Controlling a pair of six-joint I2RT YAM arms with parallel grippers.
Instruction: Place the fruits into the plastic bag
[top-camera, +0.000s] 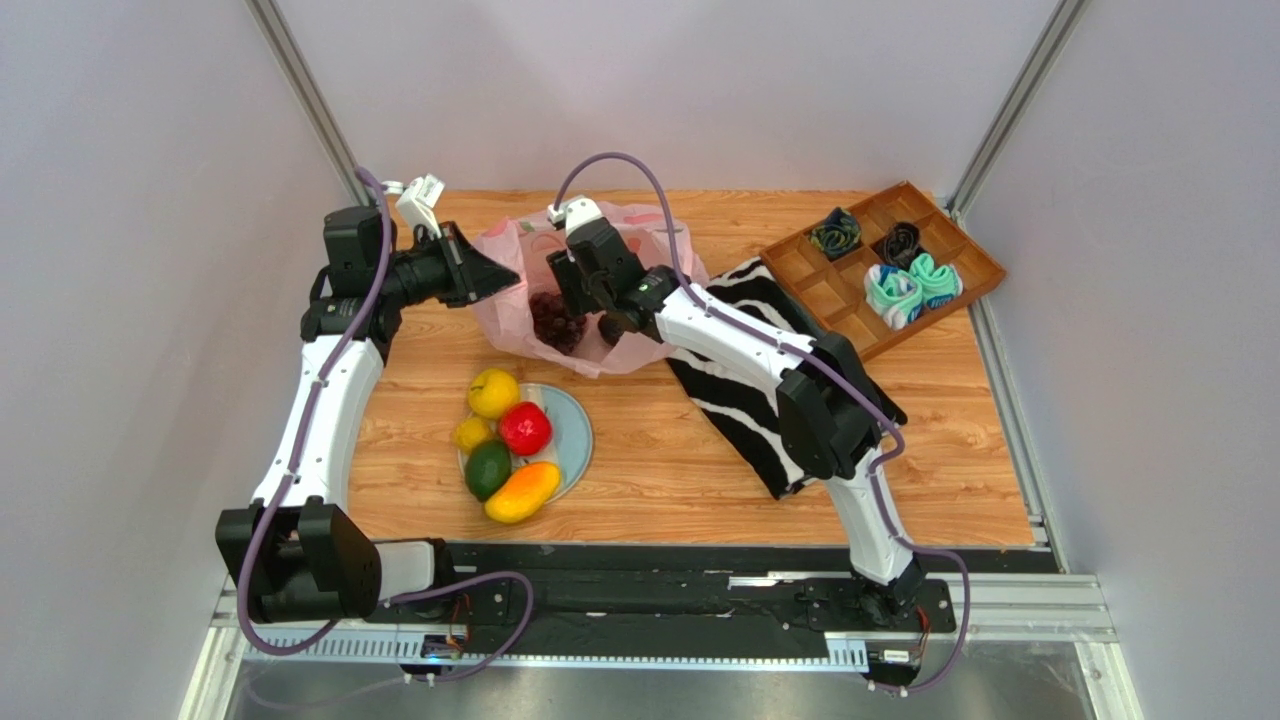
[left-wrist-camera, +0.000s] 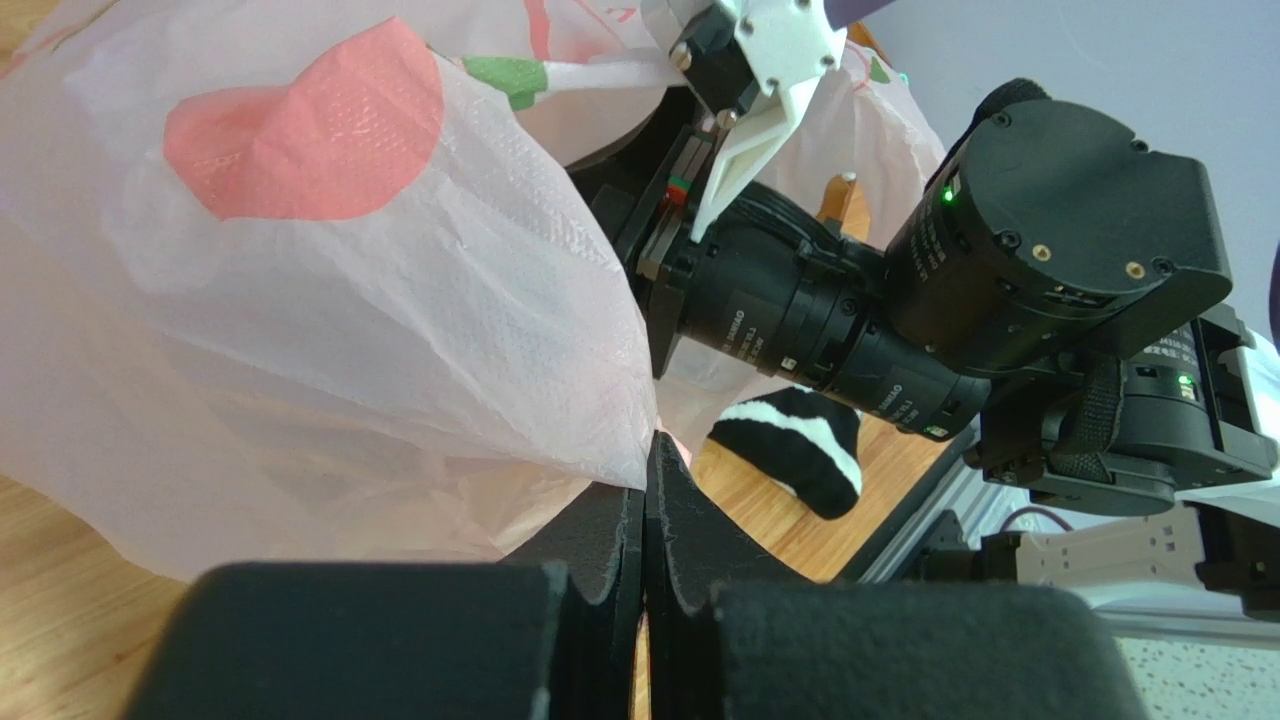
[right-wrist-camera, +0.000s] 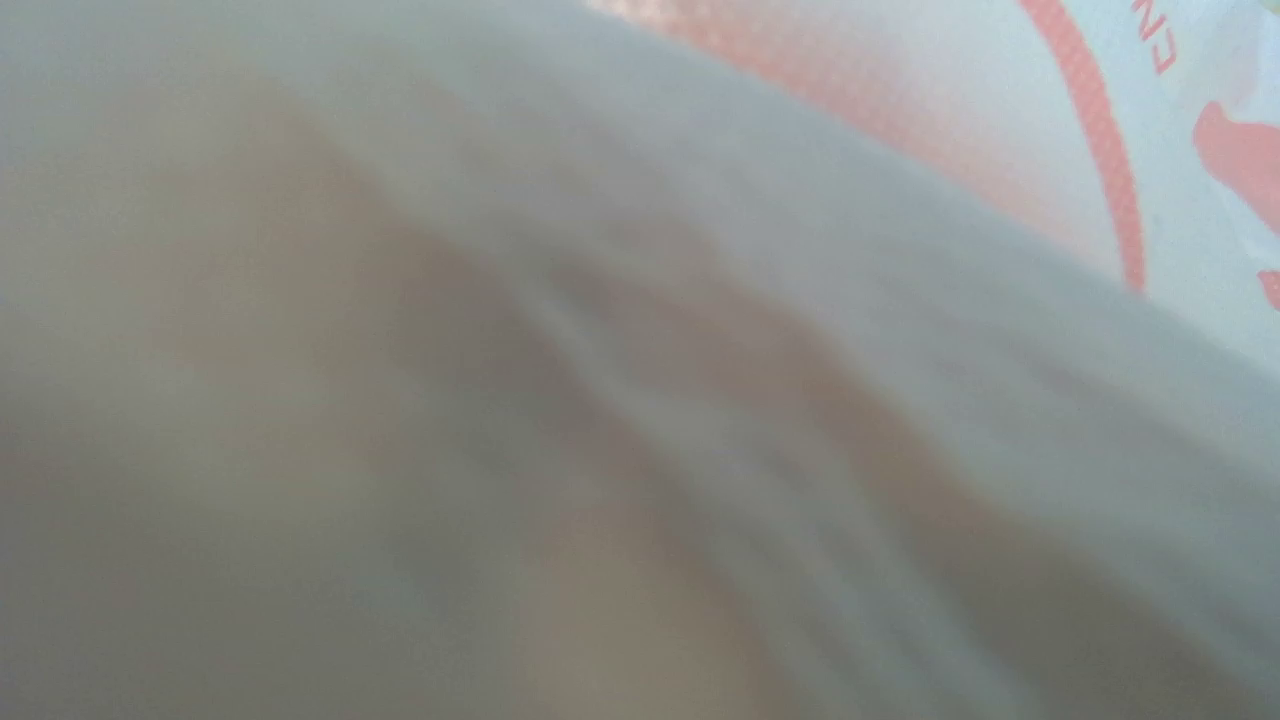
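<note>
Pale grey walls enclose a wooden table (top-camera: 932, 450), seen from above with two robot arms bolted at its near edge. At the far side lies the plastic bag (left-wrist-camera: 346, 330), thin, translucent pink and printed with darker pink peaches and green leaves.

The left gripper (left-wrist-camera: 648, 495) has its black fingers pressed together on a fold of the bag's edge, holding the mouth up. The right gripper (top-camera: 583, 288) reaches into the bag's mouth. Its wrist camera shows only blurred pink film, so I cannot tell whether its fingers are apart or together. A dark purple grape bunch (top-camera: 558, 320) shows inside the bag, just beside that gripper.

Five fruits wait on a blue-tinted glass plate (top-camera: 576, 438) nearer the arms: two yellow lemons (top-camera: 492, 393), a red fruit (top-camera: 525, 429), a green oval fruit (top-camera: 487, 470) and an orange-yellow mango (top-camera: 523, 492).

The likely risks are that the slippery film could slide out of the left pinch and let the mouth collapse, or that the right gripper could snag the bag and drag it as it pulls out.

A few red letters sit at the corner of the right wrist view, cut off and unreadable.
</note>
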